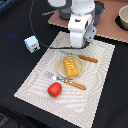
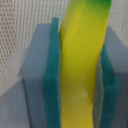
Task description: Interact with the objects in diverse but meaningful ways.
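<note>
In the wrist view a yellow banana point(image 2: 82, 45) with a green tip stands between the teal pads point(image 2: 52, 75), and my gripper point(image 2: 80, 75) is shut on it. In the exterior view the white hand point(image 1: 79, 36) hangs over the far edge of the placemat point(image 1: 97, 85) and hides the banana. The golden bread loaf point(image 1: 71, 66) lies on a small round plate point(image 1: 60, 63) just in front of the hand. A red tomato point(image 1: 54, 89) rests on the mat nearer the front. The white-and-blue carton point(image 1: 32, 44) stands off the mat at the exterior view's left.
A wooden-handled fork point(image 1: 67, 81) lies in front of the plate and a knife point(image 1: 86, 58) lies behind it. A wooden board point(image 1: 111, 31) at the back carries a dark pot point(image 1: 99, 10) and a bowl-like pot point(image 1: 123, 18). A black cable point(image 1: 35, 30) loops over the dark table.
</note>
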